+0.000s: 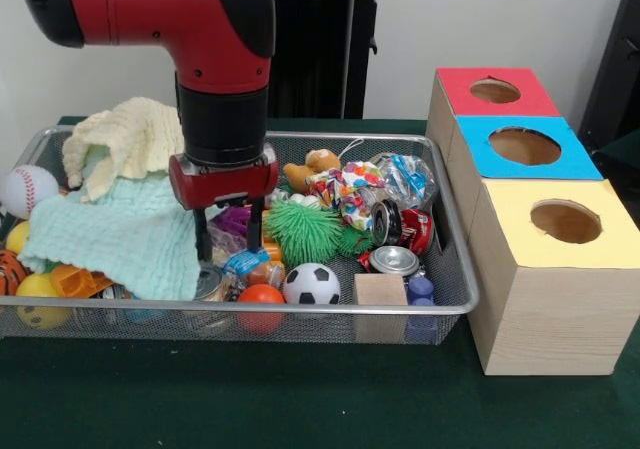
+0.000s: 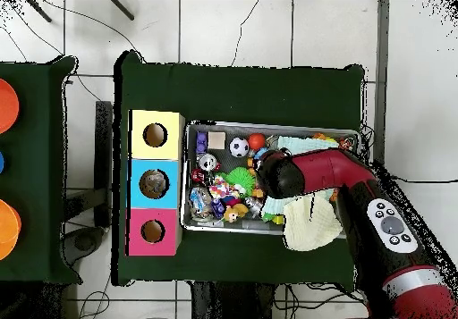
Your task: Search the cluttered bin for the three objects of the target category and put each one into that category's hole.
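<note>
Bottles are what matters, and in the front view one see-through bottle with blue-and-white print lies in the wire-mesh bin, at its far corner on the side nearest the wooden boxes. Just beside it, further from the boxes, lies a crumpled white wrapper printed with coloured dots. A second wrinkly piece with a blue-and-white label lies low in the bin, right under the gripper. The gripper hangs over the middle of the bin, its two dark fingers a moderate gap apart and pointing down, with crumpled clear plastic between them. On the side of the gripper away from the boxes, a pale green cloth and a cream cloth cover that half of the bin. Between the gripper and the boxes sit a green spiky toy, a soccer ball, a wooden block and crushed cans. The blue-surround hole tops the middle box, between the red hole and the yellow hole.

From overhead, the arm reaches over the bin, hiding the gripper, so the fingers cannot be judged here. The blue hole lies just beside the bin's short end.
</note>
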You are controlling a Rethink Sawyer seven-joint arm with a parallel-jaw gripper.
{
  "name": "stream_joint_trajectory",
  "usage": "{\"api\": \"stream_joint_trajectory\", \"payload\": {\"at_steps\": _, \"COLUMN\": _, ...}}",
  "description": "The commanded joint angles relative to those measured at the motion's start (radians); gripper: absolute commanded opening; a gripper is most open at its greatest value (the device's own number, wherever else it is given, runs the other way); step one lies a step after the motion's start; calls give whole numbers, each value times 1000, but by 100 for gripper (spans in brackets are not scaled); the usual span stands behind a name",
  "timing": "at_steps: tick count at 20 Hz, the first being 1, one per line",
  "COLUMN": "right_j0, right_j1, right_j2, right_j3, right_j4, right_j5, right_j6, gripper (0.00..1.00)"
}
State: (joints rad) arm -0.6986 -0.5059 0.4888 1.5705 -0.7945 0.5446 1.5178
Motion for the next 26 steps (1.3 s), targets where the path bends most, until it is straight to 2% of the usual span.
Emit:
{"api": "stream_joint_trajectory", "payload": {"at_steps": 1, "right_j0": 8, "right_j1": 73, "right_j2": -27, "right_j3": -78, "right_j4": -73, "right_j5": -54, "right_j6": -31, "gripper": 100}}
{"api": "stream_joint_trajectory", "payload": {"at_steps": 3, "right_j0": -17, "right_j1": 85, "right_j2": 7, "right_j3": -75, "right_j4": -52, "right_j5": -31, "right_j6": -84, "gripper": 100}}
{"api": "stream_joint_trajectory", "payload": {"at_steps": 5, "right_j0": -78, "right_j1": 128, "right_j2": 83, "right_j3": -68, "right_j4": 4, "right_j5": 27, "right_j6": -192, "gripper": 100}}
{"api": "stream_joint_trajectory", "payload": {"at_steps": 9, "right_j0": -143, "right_j1": 207, "right_j2": 164, "right_j3": -64, "right_j4": 66, "right_j5": 83, "right_j6": -281, "gripper": 100}}
{"api": "stream_joint_trajectory", "payload": {"at_steps": 26, "right_j0": -185, "right_j1": 236, "right_j2": 235, "right_j3": -18, "right_j4": 76, "right_j5": 119, "right_j6": -261, "gripper": 100}}
